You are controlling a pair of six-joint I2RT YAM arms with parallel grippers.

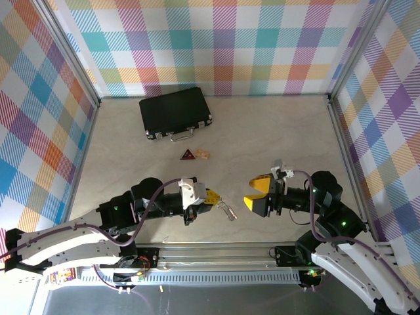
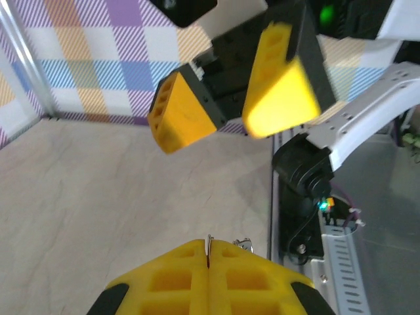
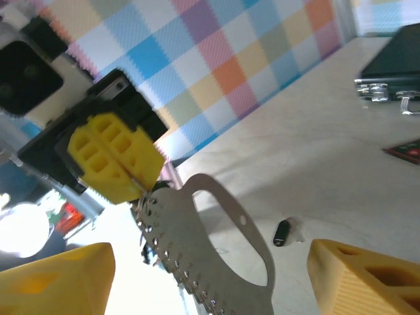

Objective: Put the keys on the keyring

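Note:
My left gripper is shut on the top edge of the keyring, a flat silver loop that hangs well above the table. In the left wrist view a thin metal edge shows between the closed yellow fingers. The right gripper faces it from the right and is open. In the right wrist view the keyring hangs between that gripper's two yellow fingertips without touching them, and the left gripper pinches its top. One tiny black key lies on the table beyond the ring.
A black case with a metal handle lies at the back left. A small dark-red triangle and a tan chip sit in front of it. Plaid walls close the table on three sides, with a metal rail along the near edge.

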